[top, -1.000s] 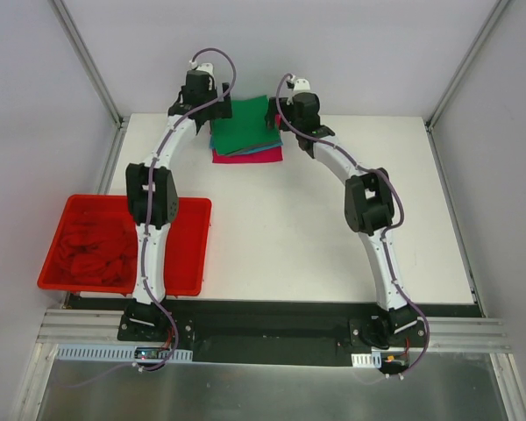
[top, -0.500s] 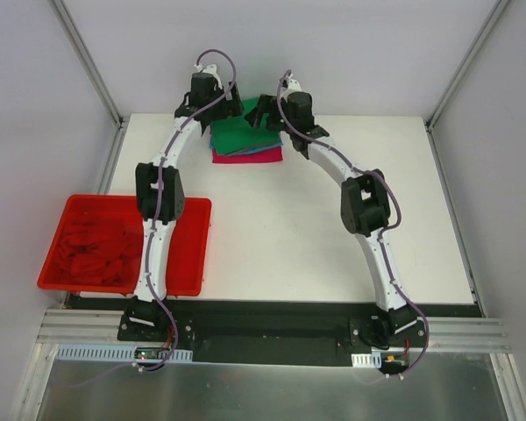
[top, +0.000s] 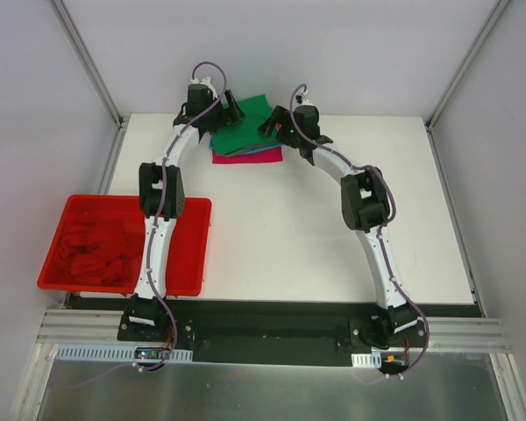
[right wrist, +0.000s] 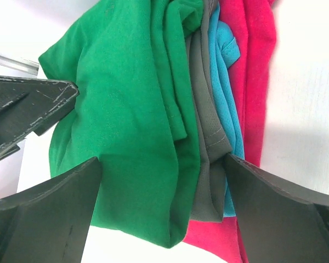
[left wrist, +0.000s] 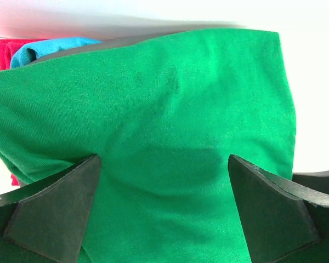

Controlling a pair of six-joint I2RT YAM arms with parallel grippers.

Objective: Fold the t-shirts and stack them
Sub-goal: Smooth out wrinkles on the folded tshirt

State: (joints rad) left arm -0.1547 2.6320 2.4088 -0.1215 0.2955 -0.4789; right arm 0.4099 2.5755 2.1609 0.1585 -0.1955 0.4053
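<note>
Green t-shirt [left wrist: 153,98] between wide-spread left gripper [left wrist: 163,159], right gripper [right wrist: 162,160] likewise agape

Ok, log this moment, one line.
left claw open over bright green cloth t-shirt | right claw open at its edge | green atop grey, teal, magenta tees

The white table [top: 289,237] carries 1 stack of t-shirts [top: 245,140] at its far edge and a red bin [top: 191,246], seemingly overhanging its left side.
</note>
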